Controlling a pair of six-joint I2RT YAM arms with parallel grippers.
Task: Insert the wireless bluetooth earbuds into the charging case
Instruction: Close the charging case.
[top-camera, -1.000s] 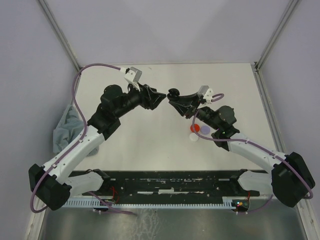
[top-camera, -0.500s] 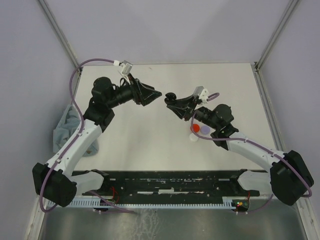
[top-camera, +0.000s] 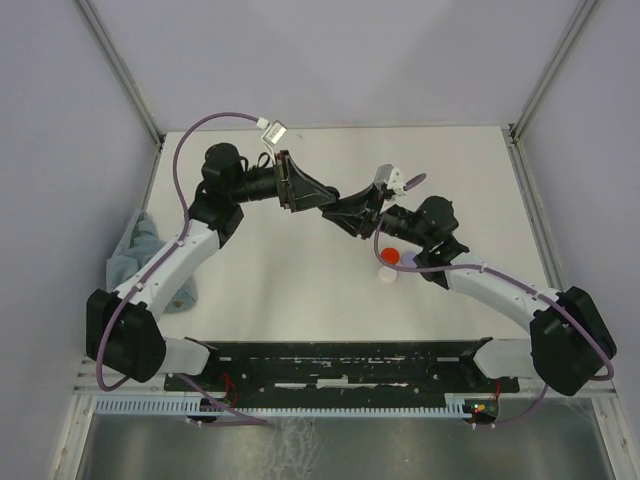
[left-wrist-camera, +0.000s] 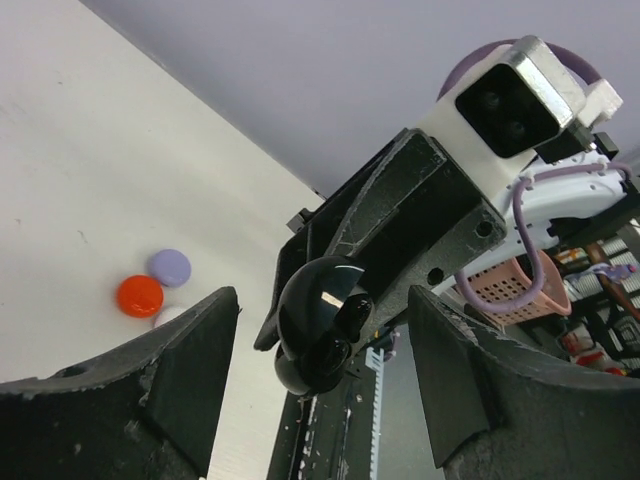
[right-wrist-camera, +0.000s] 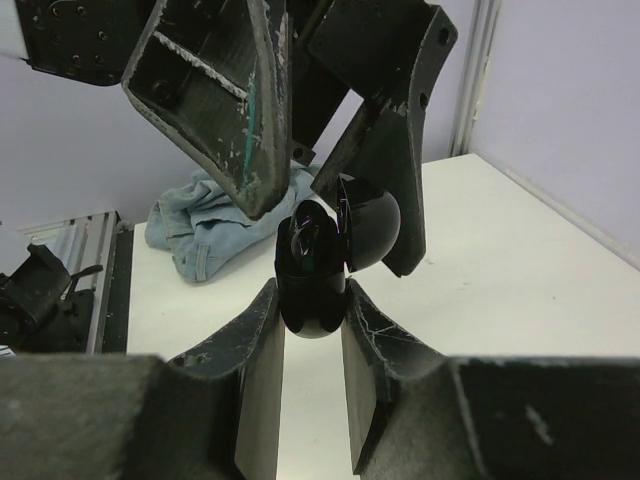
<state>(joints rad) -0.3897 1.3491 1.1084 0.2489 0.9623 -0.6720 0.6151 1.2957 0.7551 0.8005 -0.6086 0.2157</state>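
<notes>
My right gripper (right-wrist-camera: 310, 295) is shut on a glossy black charging case (right-wrist-camera: 312, 268) whose round lid (right-wrist-camera: 368, 228) hangs open. It holds the case in the air over the middle of the table (top-camera: 470, 180). Dark glossy shapes sit in the case's open base, and I cannot tell whether they are earbuds. No loose earbud shows. My left gripper (left-wrist-camera: 320, 335) is open, one finger on each side of the case (left-wrist-camera: 318, 330), not touching it. In the top view the two grippers meet tip to tip, left gripper (top-camera: 322, 198) against right gripper (top-camera: 338, 212).
A red disc case (top-camera: 390, 257), a white one (top-camera: 388, 276) and a lavender one (left-wrist-camera: 168, 266) lie together on the table under the right arm. A blue cloth (top-camera: 135, 250) lies at the left edge and also shows in the right wrist view (right-wrist-camera: 205, 225).
The left arm swung right and brought its open fingers around the black case. The right gripper shifted slightly left, still gripping the case.
</notes>
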